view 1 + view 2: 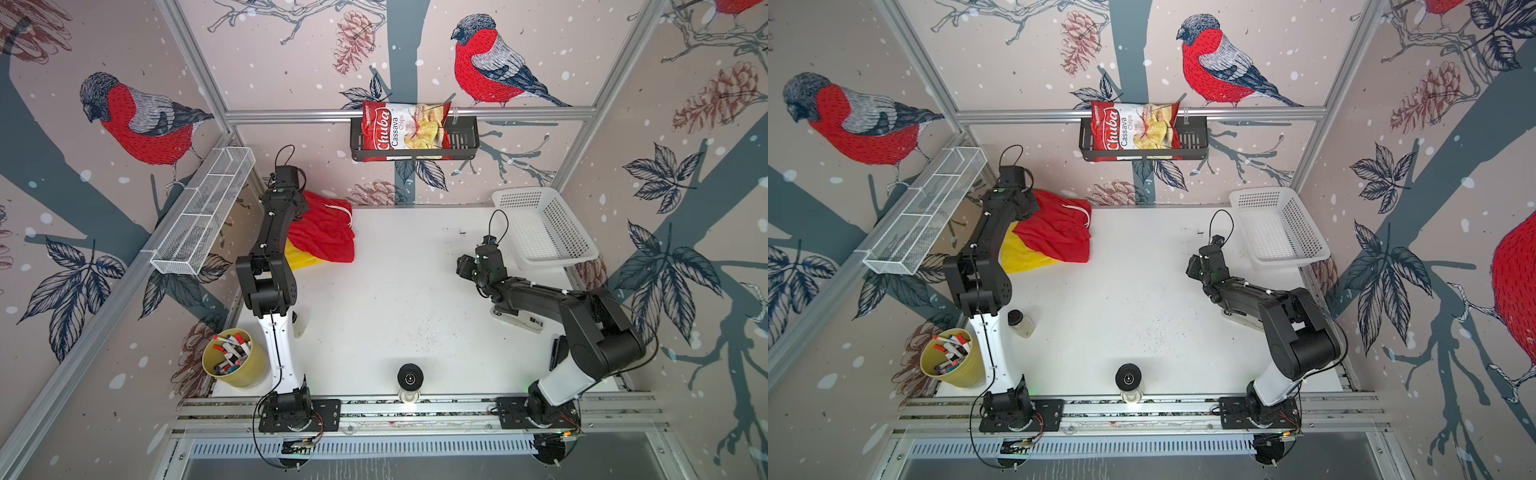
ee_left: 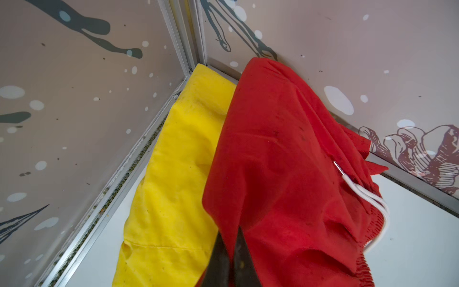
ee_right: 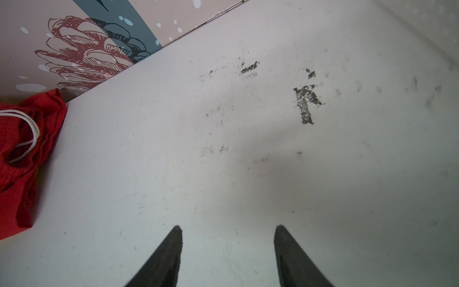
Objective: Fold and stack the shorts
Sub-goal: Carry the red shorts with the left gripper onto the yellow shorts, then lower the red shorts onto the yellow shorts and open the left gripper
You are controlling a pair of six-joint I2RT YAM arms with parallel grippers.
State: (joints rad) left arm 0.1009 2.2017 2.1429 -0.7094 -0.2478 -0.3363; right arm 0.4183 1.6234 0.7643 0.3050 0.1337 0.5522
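- The white tabletop [image 1: 395, 291] is scuffed, with dark marks [image 3: 306, 104] toward its far right.
- Yellow shorts [image 1: 1025, 257] lie flat in the far left corner, against the wall rails.
- Red shorts [image 1: 328, 237] lie across them, their right part spilling onto the bare surface.
- A white lattice basket [image 1: 523, 192] sits in the far right corner.
- A yellow cup [image 1: 253, 372] of markers stands at the near left corner.
- A small black-lidded jar [image 1: 1021, 323] stands upright near the cup.
- A stapler [image 1: 519, 322] rests on the right side.
- A black-capped bottle [image 1: 410, 378] stands at the near edge, midway.
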